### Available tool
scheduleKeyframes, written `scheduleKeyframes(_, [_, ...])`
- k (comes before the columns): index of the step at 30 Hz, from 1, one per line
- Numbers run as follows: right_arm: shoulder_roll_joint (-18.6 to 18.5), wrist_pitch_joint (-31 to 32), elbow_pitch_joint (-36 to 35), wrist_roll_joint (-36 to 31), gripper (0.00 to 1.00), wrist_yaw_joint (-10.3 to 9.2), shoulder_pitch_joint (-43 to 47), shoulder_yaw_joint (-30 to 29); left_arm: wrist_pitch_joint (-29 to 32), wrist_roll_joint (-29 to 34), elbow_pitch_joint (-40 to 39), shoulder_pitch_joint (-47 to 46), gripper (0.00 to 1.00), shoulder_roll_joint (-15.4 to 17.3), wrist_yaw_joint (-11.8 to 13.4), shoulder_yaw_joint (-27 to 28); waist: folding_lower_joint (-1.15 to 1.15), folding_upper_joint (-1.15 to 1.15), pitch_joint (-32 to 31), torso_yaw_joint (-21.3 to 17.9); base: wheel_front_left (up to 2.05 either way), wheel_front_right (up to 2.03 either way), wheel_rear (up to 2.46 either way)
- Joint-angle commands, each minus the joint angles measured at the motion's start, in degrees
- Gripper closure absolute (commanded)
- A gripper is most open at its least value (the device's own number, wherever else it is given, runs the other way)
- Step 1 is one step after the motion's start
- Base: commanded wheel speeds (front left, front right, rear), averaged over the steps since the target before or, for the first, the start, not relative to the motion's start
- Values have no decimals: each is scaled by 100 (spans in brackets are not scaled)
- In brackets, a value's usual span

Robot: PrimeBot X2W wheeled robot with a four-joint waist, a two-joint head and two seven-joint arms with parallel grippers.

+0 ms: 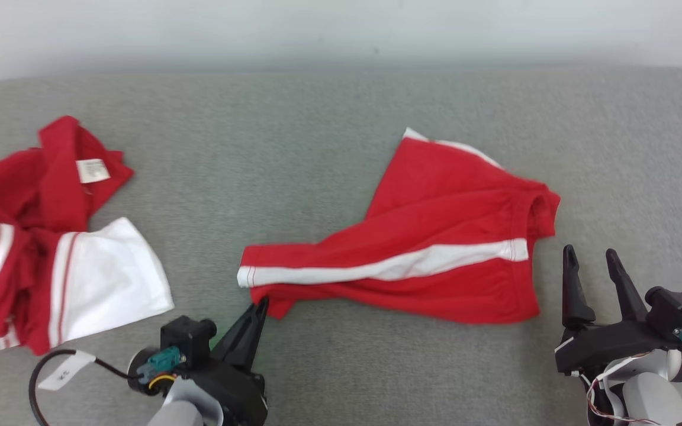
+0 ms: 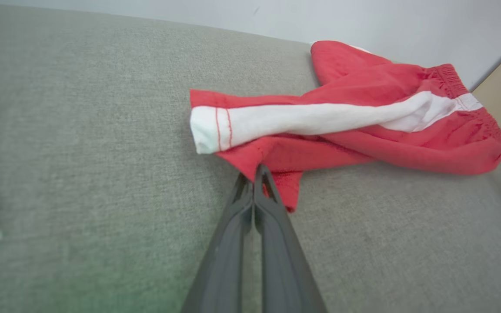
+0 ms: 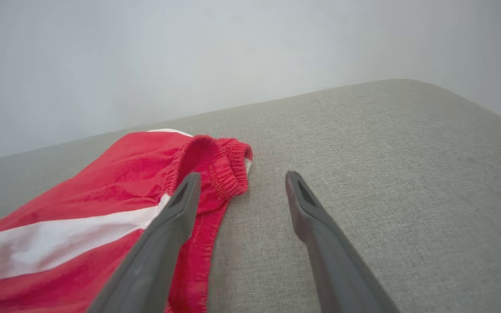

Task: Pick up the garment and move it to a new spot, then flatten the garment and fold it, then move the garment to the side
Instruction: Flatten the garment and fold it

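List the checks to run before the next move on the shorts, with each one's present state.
1. Left gripper shut at the leg hem of the shorts: ok.
2. Cloth really pinched between its fingers: cannot tell.
3. Right gripper open: ok.
4. Right gripper holding the waistband: not ok; it sits beside it, empty.
5. Shorts lying flat: not ok; one leg is twisted and bunched.
6. Other garment apart from the shorts: ok.
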Motion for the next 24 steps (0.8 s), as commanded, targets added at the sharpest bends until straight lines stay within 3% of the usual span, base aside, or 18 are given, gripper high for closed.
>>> scheduleKeyframes(1, [-2,-4,14,-3,0,-4,118,25,-8,-24,24,144,100,15,3,24,0,0,-322,320,0,0,0])
scheduleKeyframes(5, [-18,-4,91,56,0,-4,169,136,-8,9,71,281,100,4,3,130,0,0,-434,378,0,0,0])
scheduleKeyframes(6, [-23,-4,100,67,0,-4,186,181,-8,33,84,323,95,1,3,175,0,0,-468,380,0,0,0])
scheduleKeyframes(7, [-25,-4,119,81,0,-4,212,220,-8,71,78,351,55,-4,3,231,0,0,-498,377,0,0,0])
scheduleKeyframes(8, [-29,-4,134,99,0,-4,243,252,-8,122,61,379,0,-8,3,323,0,0,-533,373,0,0,0])
scheduleKeyframes(14, [-24,-4,167,141,0,-4,387,438,-8,486,-94,661,0,-58,93,886,0,0,-744,357,0,0,0])
scheduleKeyframes(24, [-13,-4,113,75,0,-4,590,642,-8,1029,-671,1332,0,-121,447,1647,0,0,-1080,321,0,0,0])
